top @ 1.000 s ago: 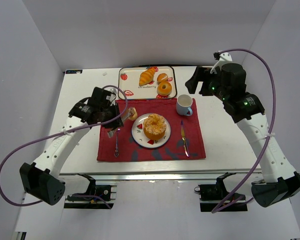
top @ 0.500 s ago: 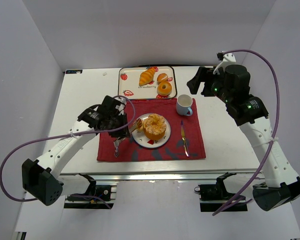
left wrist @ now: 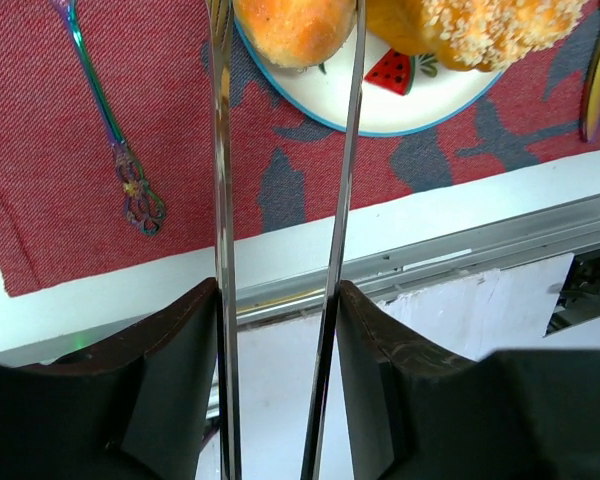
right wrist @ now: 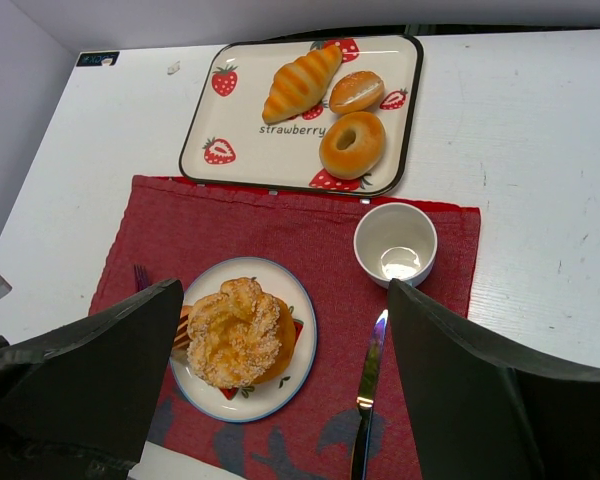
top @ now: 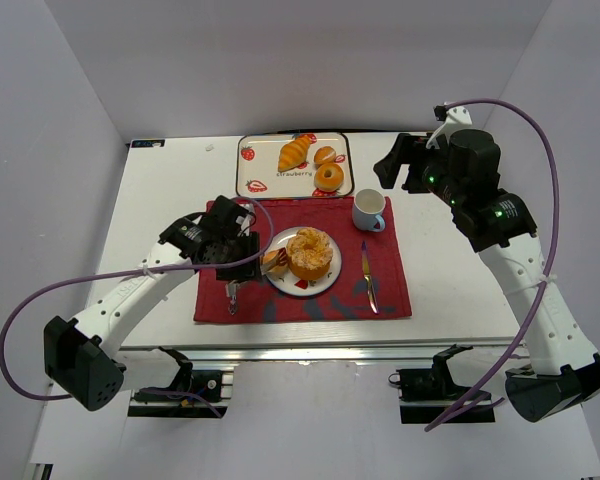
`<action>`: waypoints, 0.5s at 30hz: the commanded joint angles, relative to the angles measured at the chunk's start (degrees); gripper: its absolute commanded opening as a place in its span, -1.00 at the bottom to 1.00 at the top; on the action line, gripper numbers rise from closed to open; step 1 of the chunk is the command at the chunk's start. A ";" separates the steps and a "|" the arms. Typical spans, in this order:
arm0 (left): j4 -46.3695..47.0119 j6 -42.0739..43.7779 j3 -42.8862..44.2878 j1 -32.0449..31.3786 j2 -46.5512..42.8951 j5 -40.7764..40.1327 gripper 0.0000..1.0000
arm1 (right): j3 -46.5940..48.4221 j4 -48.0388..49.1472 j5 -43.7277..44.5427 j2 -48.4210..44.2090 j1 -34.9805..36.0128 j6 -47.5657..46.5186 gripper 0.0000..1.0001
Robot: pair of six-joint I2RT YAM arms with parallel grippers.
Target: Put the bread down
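The large ring-shaped loaf (top: pixel 310 253) with its pale dusted top sits on the white plate (top: pixel 298 286); it also shows in the right wrist view (right wrist: pixel 238 330). My left gripper (top: pixel 242 248) is half open around metal tongs (left wrist: pixel 221 200). The tongs' arms flank the small round bun (left wrist: pixel 295 30) at the plate's left edge (left wrist: pixel 400 95), beside the loaf (left wrist: pixel 470 25). I cannot tell whether the bun rests on the plate. My right gripper (top: pixel 405 165) is open and empty, high over the table's back right.
The plate lies on a red placemat (top: pixel 380 290) with a fork (top: pixel 232 292) to its left and a knife (top: pixel 367 275) to its right. A white cup (top: pixel 368 210) stands behind the knife. The strawberry tray (top: pixel 248 170) at the back holds a croissant (top: pixel 294 153), a donut (top: pixel 328 177) and a small roll (top: pixel 325 154).
My left gripper has moved slightly nearer and down with the tongs and the bun, by the plate's left edge. The right arm rose slightly, then stayed still.
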 commanded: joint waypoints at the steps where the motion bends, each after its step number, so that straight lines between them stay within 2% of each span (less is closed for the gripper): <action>1: -0.73 -0.37 2.65 -0.41 -1.24 -1.42 0.16 | -0.56 0.60 0.09 -1.30 -0.16 0.41 0.79; 9: -2.93 -0.63 7.31 -0.41 -1.15 -5.02 0.25 | -0.82 1.12 -0.71 -1.21 -0.25 0.76 0.79; 15: -1.88 -1.33 7.49 -0.41 -0.98 -3.88 0.29 | -0.82 1.39 -0.97 -1.13 -0.16 0.85 0.79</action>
